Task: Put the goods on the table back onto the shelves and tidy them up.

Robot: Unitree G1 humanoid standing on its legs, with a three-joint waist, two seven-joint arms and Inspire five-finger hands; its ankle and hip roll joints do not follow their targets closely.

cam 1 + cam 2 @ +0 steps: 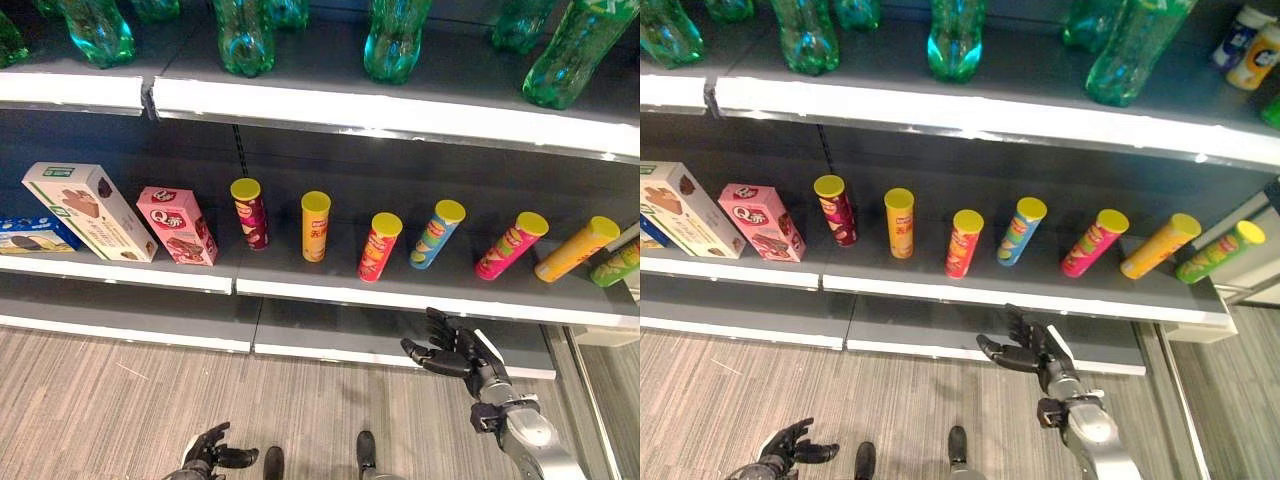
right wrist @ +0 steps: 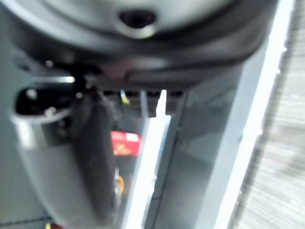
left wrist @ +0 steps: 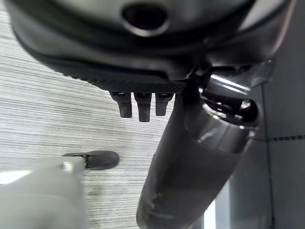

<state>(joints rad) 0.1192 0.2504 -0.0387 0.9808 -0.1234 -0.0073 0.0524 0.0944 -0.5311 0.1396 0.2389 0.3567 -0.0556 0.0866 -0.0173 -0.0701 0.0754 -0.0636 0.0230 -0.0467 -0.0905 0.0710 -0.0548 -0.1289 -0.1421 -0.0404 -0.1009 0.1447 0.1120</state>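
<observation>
Seven yellow-lidded chip cans [image 1: 315,226] and three boxes [image 1: 90,211] line the middle shelf [image 1: 420,298]. At five o'clock, right robot hand [image 1: 455,352] spread, empty; left robot hand [image 1: 208,450] relaxed.

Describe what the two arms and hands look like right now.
The right hand is dark, with black segmented fingers, on a silver-grey forearm joined by a dark wrist collar. The left hand is likewise dark, with a silver-grey arm just showing below it. The left wrist view shows short black fingers and a thick, glossy dark thumb.

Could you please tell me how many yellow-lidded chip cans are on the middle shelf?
7 chip cans in a row right of the pink box.
</observation>
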